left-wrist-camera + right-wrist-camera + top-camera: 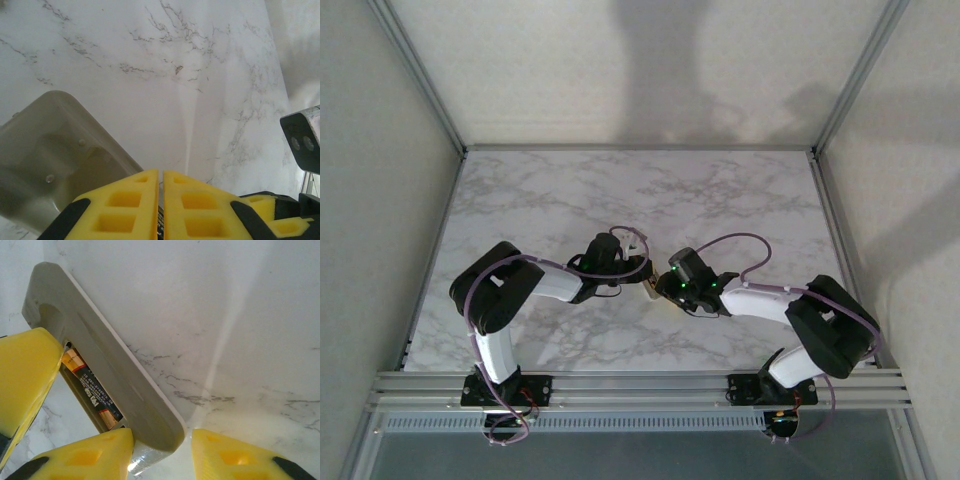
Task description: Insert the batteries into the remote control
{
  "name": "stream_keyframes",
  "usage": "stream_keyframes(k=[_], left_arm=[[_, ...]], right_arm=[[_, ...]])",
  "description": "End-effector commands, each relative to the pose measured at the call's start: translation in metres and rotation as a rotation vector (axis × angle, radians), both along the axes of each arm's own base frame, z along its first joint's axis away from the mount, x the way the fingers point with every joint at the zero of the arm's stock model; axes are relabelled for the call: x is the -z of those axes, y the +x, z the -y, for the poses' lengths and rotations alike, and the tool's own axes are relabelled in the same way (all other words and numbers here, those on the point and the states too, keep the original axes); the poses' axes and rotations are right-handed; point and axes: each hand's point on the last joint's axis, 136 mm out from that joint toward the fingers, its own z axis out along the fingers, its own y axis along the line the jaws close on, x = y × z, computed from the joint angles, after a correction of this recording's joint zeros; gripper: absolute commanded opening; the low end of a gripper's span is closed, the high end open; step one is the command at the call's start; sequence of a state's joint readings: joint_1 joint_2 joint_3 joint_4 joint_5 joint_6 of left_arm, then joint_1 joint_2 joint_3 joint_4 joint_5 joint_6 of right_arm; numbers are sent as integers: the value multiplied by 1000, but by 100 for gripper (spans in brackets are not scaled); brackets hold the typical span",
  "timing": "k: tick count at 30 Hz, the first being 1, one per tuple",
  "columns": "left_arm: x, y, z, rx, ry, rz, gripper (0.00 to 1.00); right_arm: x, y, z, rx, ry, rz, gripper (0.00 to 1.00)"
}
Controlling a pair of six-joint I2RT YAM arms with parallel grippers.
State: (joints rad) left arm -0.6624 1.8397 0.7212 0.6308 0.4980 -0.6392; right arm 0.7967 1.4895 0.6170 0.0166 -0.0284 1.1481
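Where the two arms meet in the top view, just below the centre of the marble-patterned table (pixel 570 190), your left pincer (pixel 642 282) points in from ten o'clock and your right pincer (pixel 668 293) from three o'clock. Their tips are close on the small tan remote control (pixel 655 296), but you cannot tell jaw width there.

On the left wrist view, its yellow foam fingers (pixel 125 205), moulded with square pockets, are pressed together to a hairline slit. The remote's smooth, round-cornered back lies at eight o'clock.

On the right wrist view, your right pincer stands spread astride the remote's rounded end. Its seven o'clock finger touches the remote and its five o'clock finger stands just off. A dark battery (pixel 90 390) with copper ends lies in the open bay at eight o'clock.
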Motion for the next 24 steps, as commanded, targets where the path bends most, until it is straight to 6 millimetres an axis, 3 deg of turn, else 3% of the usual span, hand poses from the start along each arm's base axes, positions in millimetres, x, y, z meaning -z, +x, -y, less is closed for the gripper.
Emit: stream_keyframes(k=[1, 24], left_arm=[[24, -37, 4, 101, 79, -110, 11], [55, -61, 4, 171, 251, -170, 10]], right_arm=[[15, -9, 0, -27, -42, -41, 36], [21, -7, 6, -21, -59, -51, 34]])
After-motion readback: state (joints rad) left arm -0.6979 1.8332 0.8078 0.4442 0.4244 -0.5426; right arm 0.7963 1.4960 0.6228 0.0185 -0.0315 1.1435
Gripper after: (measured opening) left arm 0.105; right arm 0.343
